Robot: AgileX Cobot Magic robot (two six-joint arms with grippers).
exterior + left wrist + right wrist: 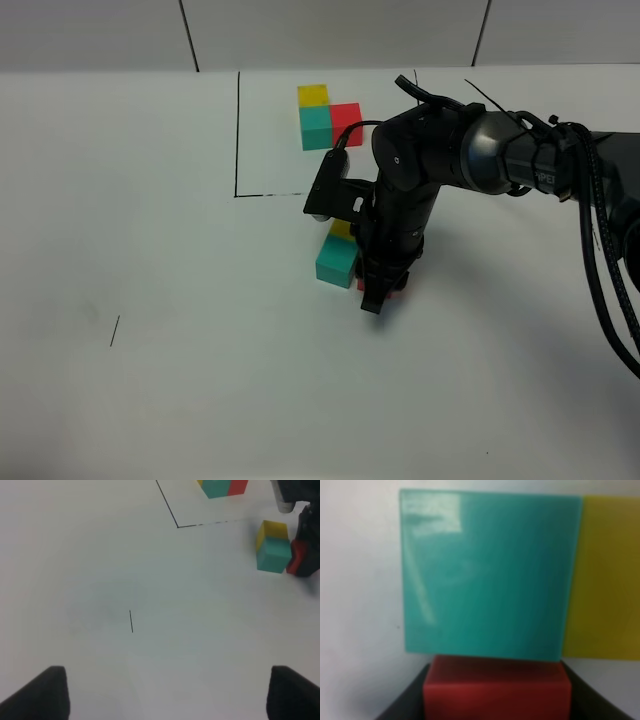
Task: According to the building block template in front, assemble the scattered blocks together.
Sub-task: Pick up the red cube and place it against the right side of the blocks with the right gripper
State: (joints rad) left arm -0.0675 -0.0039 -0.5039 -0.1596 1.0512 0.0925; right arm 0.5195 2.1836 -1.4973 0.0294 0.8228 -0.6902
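Observation:
The template is a black-lined outline (238, 130) holding a joined yellow (313, 95), teal (316, 127) and red (346, 120) trio at the far middle. The scattered teal cube (337, 261) and yellow cube (342, 229) sit side by side and touching, in front of the outline. My right gripper (378, 290) points down, shut on the red cube (496, 687), which rests against the teal cube (490, 575) next to the yellow one (610, 575). My left gripper (162, 695) is open and empty, well to the left of the cubes (273, 555).
A short black pen mark (114, 330) lies on the white table at the left. The right arm's body and cables (600, 250) fill the right side. The template trio's edge also shows in the left wrist view (222, 486).

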